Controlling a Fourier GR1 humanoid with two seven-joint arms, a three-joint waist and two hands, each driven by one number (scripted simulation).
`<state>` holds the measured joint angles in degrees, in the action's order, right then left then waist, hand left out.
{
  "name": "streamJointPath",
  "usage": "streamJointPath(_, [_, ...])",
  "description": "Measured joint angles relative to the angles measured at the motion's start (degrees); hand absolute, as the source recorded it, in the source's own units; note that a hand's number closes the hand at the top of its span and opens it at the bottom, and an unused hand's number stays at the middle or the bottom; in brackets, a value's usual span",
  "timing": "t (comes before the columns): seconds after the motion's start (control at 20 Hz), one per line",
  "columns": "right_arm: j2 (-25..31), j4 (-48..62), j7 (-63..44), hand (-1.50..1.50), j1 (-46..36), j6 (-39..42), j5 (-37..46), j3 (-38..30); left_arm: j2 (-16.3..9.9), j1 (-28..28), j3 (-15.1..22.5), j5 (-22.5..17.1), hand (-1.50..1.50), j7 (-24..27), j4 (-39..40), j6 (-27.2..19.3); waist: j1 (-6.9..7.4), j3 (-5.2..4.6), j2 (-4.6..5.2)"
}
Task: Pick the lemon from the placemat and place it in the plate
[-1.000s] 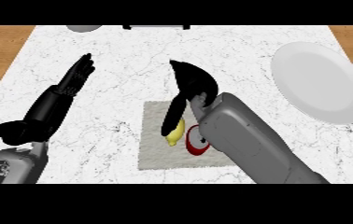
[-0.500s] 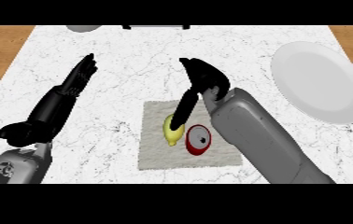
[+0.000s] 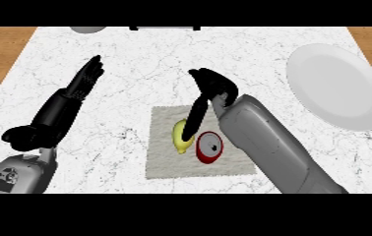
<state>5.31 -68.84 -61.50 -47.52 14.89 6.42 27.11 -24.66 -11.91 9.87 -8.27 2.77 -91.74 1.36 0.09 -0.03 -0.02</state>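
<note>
A yellow lemon [image 3: 179, 136] lies on the pale grey placemat [image 3: 164, 164] at the middle of the counter. My right hand [image 3: 212, 86] hovers over the mat, its fingers [image 3: 193, 122] pointing down and reaching to the lemon's right side; they are straight, curled round nothing. The large white plate [image 3: 333, 91] sits at the far right, bare. My left hand [image 3: 77, 90] rests open at the left, fingers up.
A red round object with a white face [image 3: 209, 146] lies on the mat right beside the lemon, just left of my right forearm. A grey dish [image 3: 87, 29] and a dark bar [image 3: 164, 28] sit at the counter's back edge.
My right hand has shifted right and forward over the mat, uncovering more of the lemon, and its fingers now reach down beside it. The left hand stays still.
</note>
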Motion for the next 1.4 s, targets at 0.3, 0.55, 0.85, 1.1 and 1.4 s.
streamJointPath(0.3, [-2.0,4.3,1.6,-1.5,2.1,1.1,1.3,1.9,0.1,1.0,-0.9,0.2,0.0,-1.3,-2.5,1.0,0.26,0.01,-0.02])
streamJointPath(0.55, [-3.7,5.2,2.3,-1.5,5.3,0.7,2.1,4.5,1.3,1.7,-1.5,1.4,0.0,-0.7,-2.3,1.6,0.24,0.02,0.0])
streamJointPath(0.85, [-4.4,6.5,2.8,-1.5,7.0,1.4,1.5,5.8,2.1,1.9,-2.8,2.2,0.0,-1.3,-2.9,2.8,0.22,0.02,0.0])
streamJointPath(1.1, [-4.6,9.7,3.8,-1.5,6.5,1.1,0.6,8.8,3.0,1.6,-3.4,3.0,0.0,-0.9,-2.0,4.0,0.45,-0.06,-0.28])
streamJointPath(1.4, [-4.1,10.6,5.9,1.5,6.1,1.2,1.7,11.3,4.0,0.8,-4.7,3.5,0.0,-1.6,-1.8,5.0,0.29,-0.21,-0.73])
